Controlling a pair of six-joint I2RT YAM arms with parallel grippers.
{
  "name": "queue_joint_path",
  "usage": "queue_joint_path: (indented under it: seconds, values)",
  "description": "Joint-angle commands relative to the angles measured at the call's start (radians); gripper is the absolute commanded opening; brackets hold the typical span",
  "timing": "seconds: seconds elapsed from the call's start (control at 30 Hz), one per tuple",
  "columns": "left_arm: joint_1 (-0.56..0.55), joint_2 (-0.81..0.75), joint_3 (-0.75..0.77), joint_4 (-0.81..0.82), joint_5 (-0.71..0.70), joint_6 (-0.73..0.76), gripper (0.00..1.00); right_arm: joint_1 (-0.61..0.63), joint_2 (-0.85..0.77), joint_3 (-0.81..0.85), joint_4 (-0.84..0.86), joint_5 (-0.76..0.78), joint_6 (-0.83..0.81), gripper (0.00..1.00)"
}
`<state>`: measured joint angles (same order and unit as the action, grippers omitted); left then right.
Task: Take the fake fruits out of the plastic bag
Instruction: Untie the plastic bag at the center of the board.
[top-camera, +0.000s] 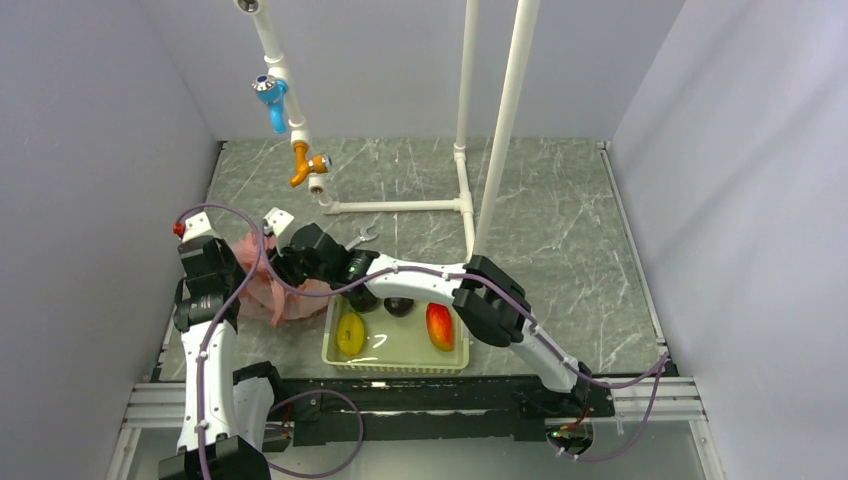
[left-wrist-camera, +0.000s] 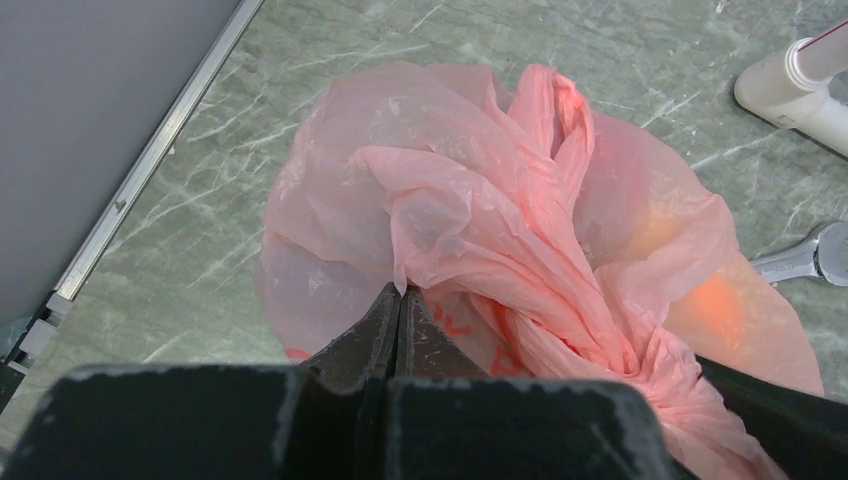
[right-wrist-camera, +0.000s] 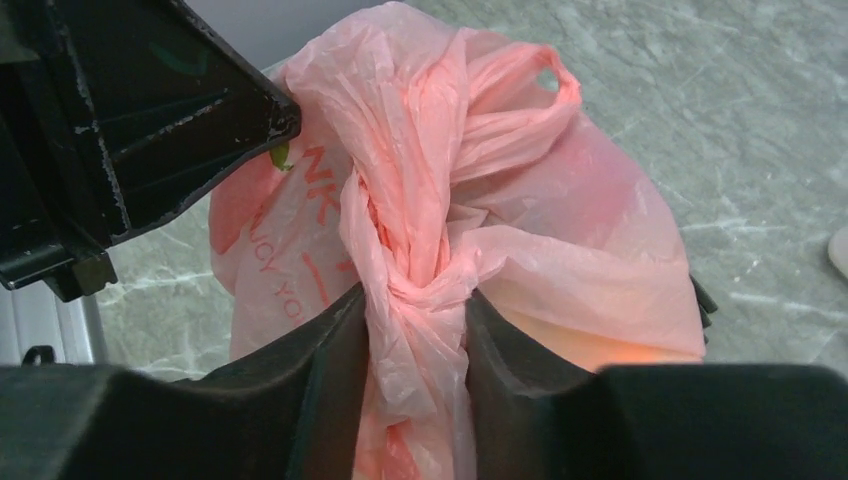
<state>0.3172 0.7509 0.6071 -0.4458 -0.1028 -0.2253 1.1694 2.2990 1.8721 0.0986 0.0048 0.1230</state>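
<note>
left gripper (left-wrist-camera: 402, 292): pressed together, nipping a fold of film on the plastic bag (left-wrist-camera: 470, 190). bag sitting by the left edge of the tabletop (top-camera: 560, 230), toward the near side, bunched up, neck twisted into a rope. fake fruits (left-wrist-camera: 712, 305) inside, visible only as an orange-yellow glow through the pink film on the bag's right side; can't tell which kinds.
right gripper (right-wrist-camera: 415, 298): arm reaching across from the right, clamped on the twisted neck, one finger against each side.
wrench (left-wrist-camera: 805, 260) flat on the tabletop just right of the bag, not touching it. white pipe frame (top-camera: 400, 207) beyond it, mid-tabletop.
pale green basket (top-camera: 395, 362) at the near edge, about centre, just beside the bag: yellow-green fruit (top-camera: 350, 333) at left, dark round fruit (top-camera: 400, 306) by the far wall, red-orange fruit (top-camera: 439, 326) at right.
</note>
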Motion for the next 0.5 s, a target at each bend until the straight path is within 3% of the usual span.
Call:
queue_joint_path:
  seconds: [0.0, 0.1, 0.27, 0.47]
  values:
    - [0.003, -0.011, 0.031, 0.014, -0.04, -0.017, 0.0, 0.002, -0.087, -0.029, 0.036, 0.062, 0.017, 0.26]
    - [0.003, -0.013, 0.031, 0.006, -0.079, -0.033, 0.0, 0.0, -0.176, -0.15, 0.112, 0.051, 0.026, 0.09]
    - [0.004, -0.008, 0.037, -0.02, -0.196, -0.093, 0.0, -0.003, -0.37, -0.498, 0.382, 0.0, 0.016, 0.09]
    - [0.003, -0.022, 0.028, -0.02, -0.217, -0.096, 0.0, -0.004, -0.411, -0.621, 0.477, 0.0, 0.004, 0.12]
